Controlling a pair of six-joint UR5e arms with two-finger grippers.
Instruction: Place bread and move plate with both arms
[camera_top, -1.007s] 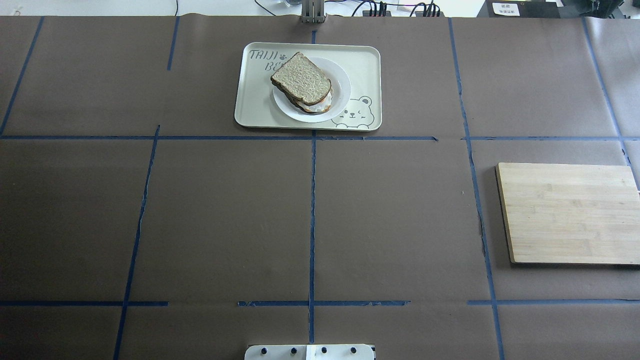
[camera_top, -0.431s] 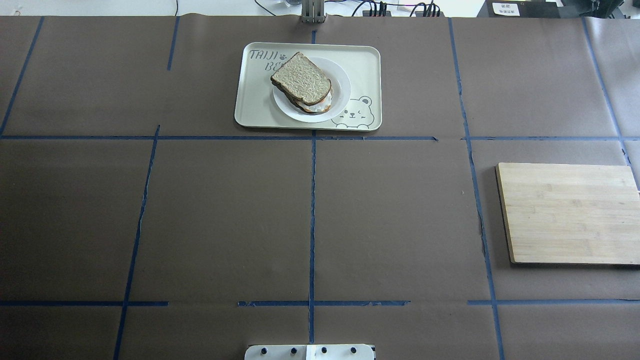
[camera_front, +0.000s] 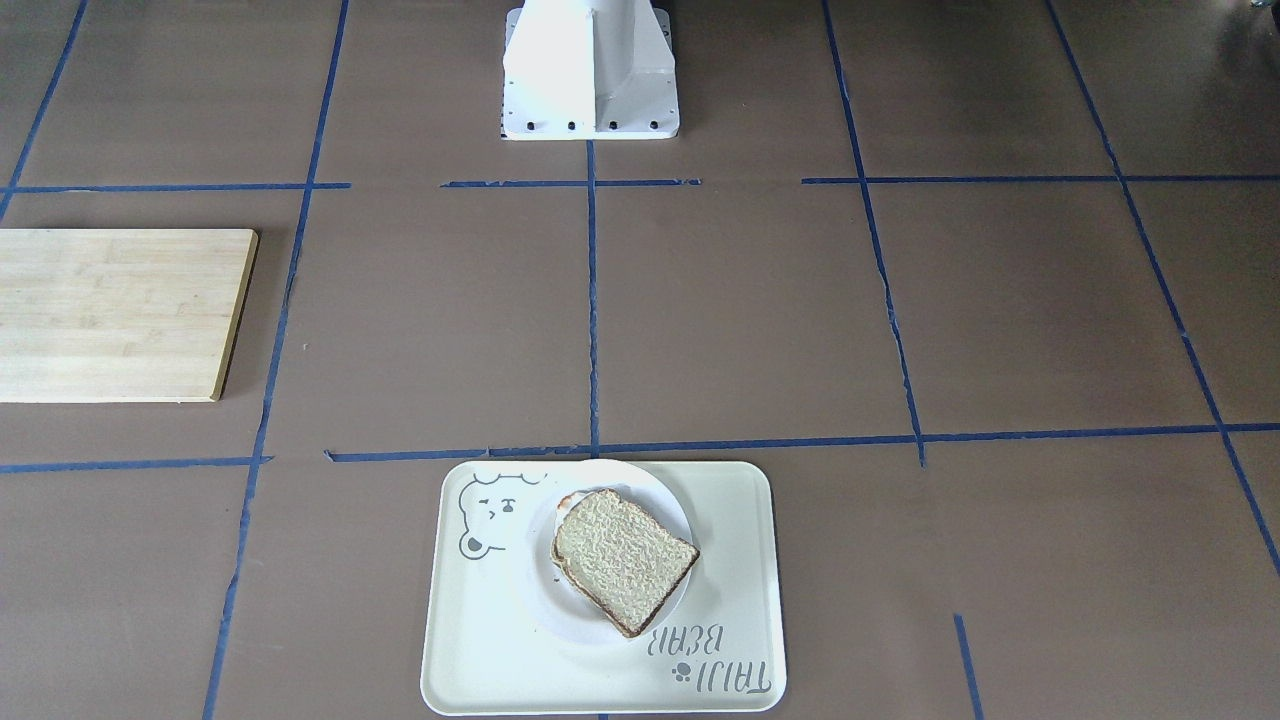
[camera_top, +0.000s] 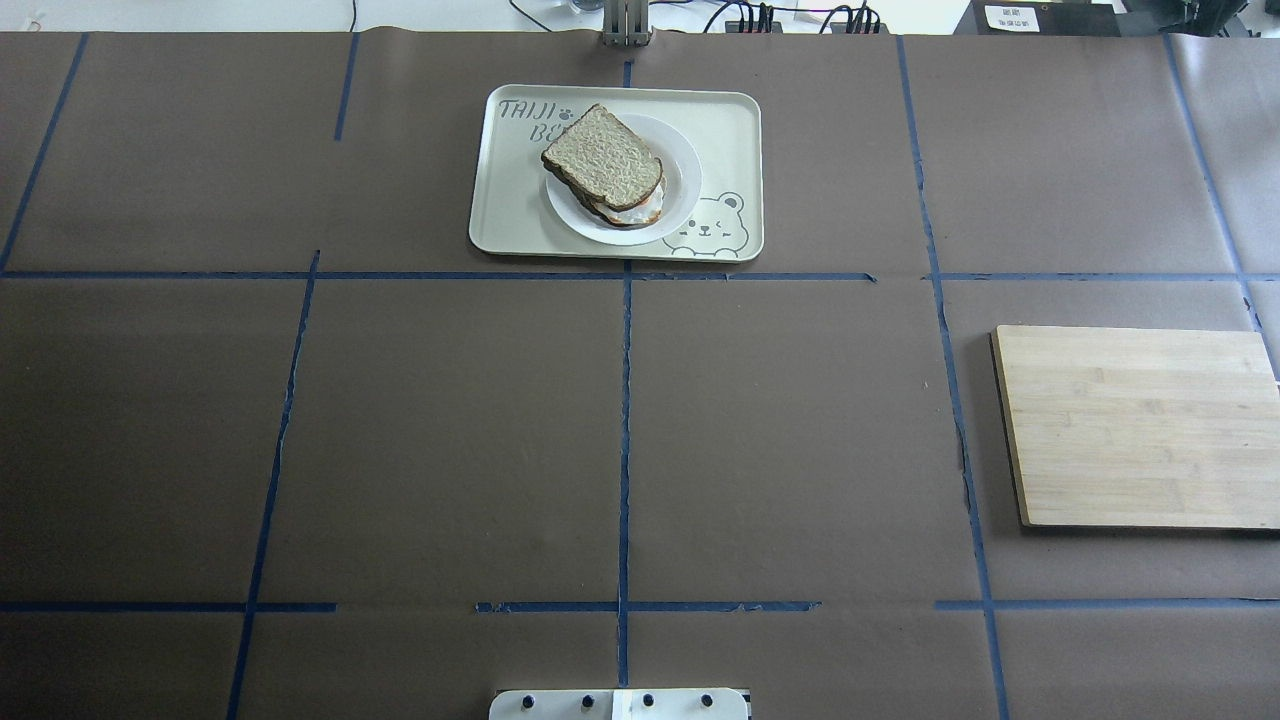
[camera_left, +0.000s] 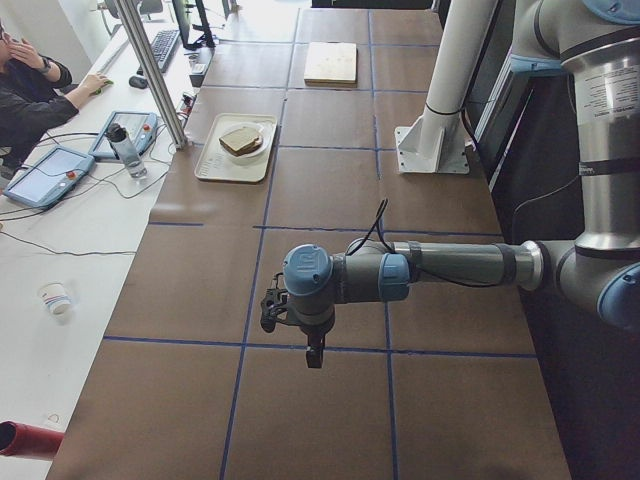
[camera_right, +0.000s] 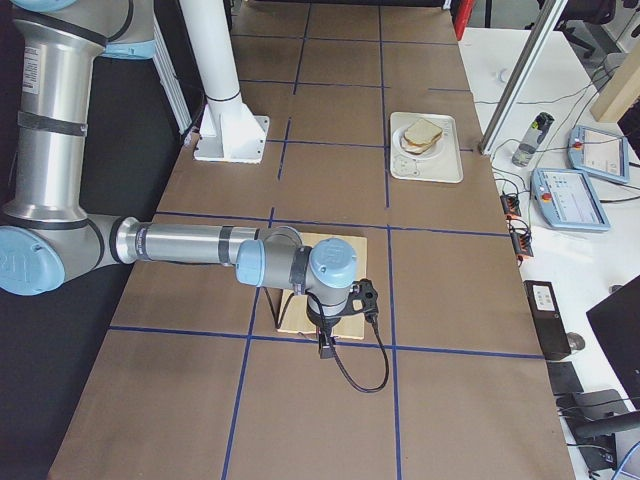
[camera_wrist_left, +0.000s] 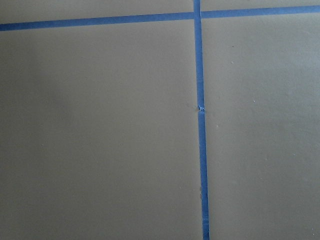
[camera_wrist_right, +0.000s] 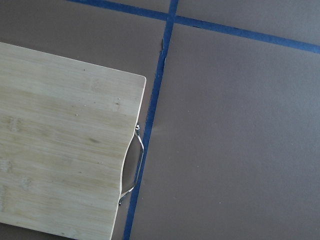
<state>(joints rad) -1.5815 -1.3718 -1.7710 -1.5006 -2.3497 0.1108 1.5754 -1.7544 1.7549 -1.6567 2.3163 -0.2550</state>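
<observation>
The bread lies on top of another slice with egg showing beneath, on the white plate. The plate sits on the cream bear tray at the table's far middle. They also show in the front view: bread, plate. Both arms reach out high over the table's left and right ends. My left gripper hangs over bare brown table. My right gripper hangs over the edge of the wooden board. Only the side views show them, so I cannot tell whether they are open or shut.
The wooden cutting board lies at the table's right side; the right wrist view shows its metal handle. Blue tape lines cross the brown table cover. The white robot base stands at the near edge. An operator sits beyond the table.
</observation>
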